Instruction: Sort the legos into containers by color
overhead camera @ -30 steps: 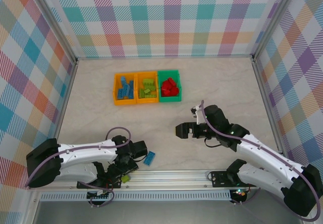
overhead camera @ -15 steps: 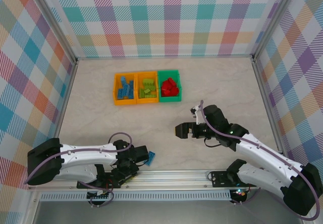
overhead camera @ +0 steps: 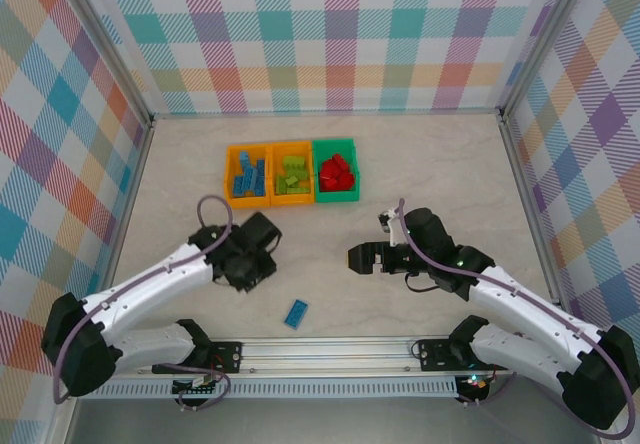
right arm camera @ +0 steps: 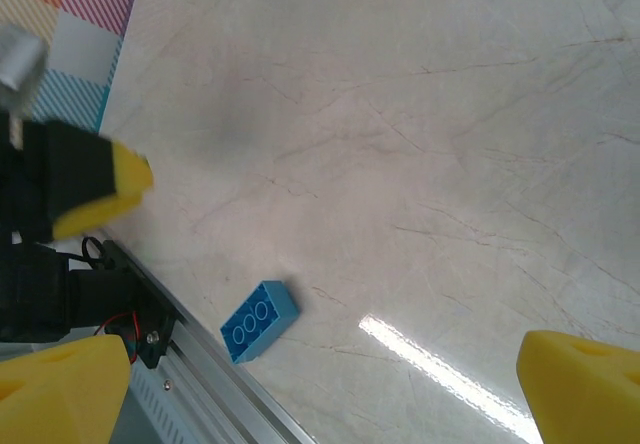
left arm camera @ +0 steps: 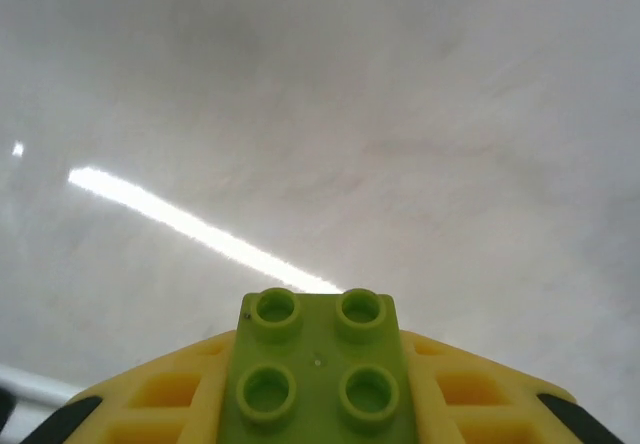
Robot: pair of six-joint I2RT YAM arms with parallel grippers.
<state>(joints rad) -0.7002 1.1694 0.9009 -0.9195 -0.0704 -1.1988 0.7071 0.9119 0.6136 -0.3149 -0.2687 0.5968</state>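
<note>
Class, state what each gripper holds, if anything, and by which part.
The left gripper clamps a lime green lego by two opposite side walls, studs facing its camera. The right gripper is open and holds nothing.

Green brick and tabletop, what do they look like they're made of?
Green brick: likely moulded plastic, smooth satin sheen, crisp round studs. Tabletop: marble-look, faint veins, glossy enough to mirror a light streak; laminate or stone, unclear.
</note>
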